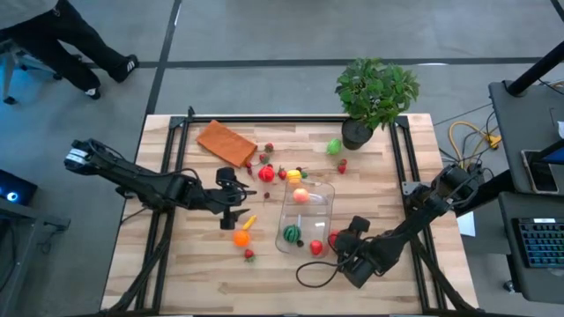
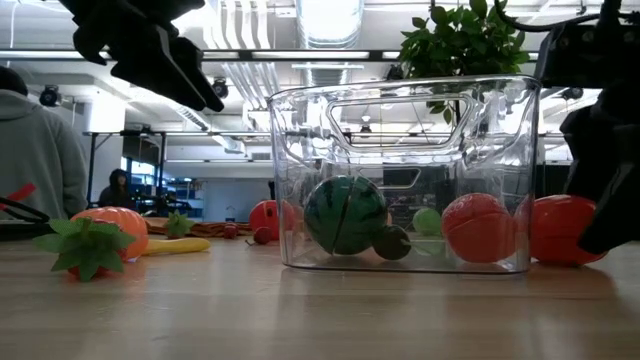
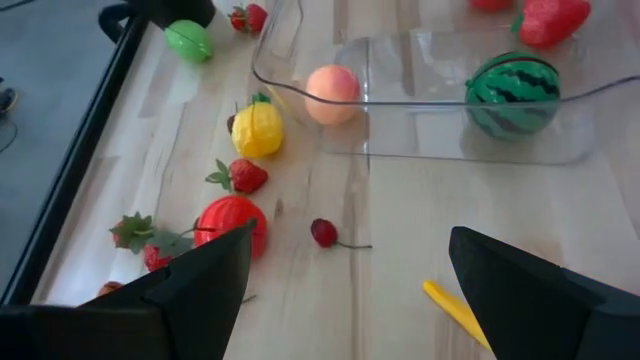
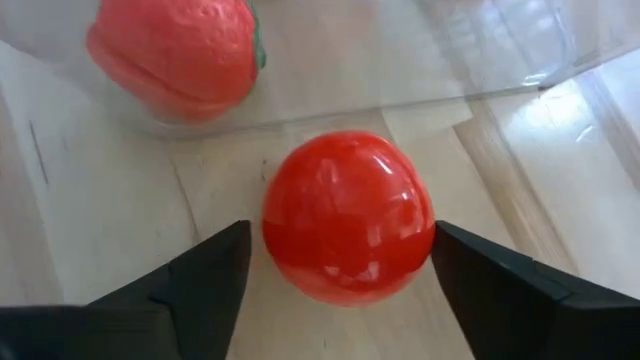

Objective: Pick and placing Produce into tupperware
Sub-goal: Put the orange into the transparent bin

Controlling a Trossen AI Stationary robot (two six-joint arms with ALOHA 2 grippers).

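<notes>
The clear tupperware (image 1: pixel 322 190) stands mid-table and holds a watermelon (image 1: pixel 291 233), a peach ball (image 1: pixel 300 195) and a red strawberry (image 1: pixel 315 247). A shiny red ball (image 4: pixel 345 215) rests on the wood just outside the tub's near right corner. My right gripper (image 4: pixel 342 230) stands open with one finger on each side of the ball. My left gripper (image 1: pixel 236 211) hangs open above the table, left of the tub, over a cherry (image 3: pixel 324 232) and a yellow banana (image 3: pixel 455 310). More produce lies loose: a red tomato (image 3: pixel 232 220), a lemon (image 3: pixel 257 130), an orange (image 1: pixel 241 238). My right gripper has a finger (image 4: pixel 200 285) on each side of the red ball, at its widest part (image 4: pixel 275 225); whether they touch it, I cannot tell. The fingers slant down from the table's near right. The ball sits on the table beside the tub's wall.
An orange-brown pad (image 1: pixel 226 141) lies at the far left and a potted plant (image 1: pixel 374 92) at the far right corner. A green fruit (image 1: pixel 334 146) and strawberries (image 1: pixel 342 165) lie beyond the tub. A dark cable (image 1: pixel 313 273) loops above the table near my right arm.
</notes>
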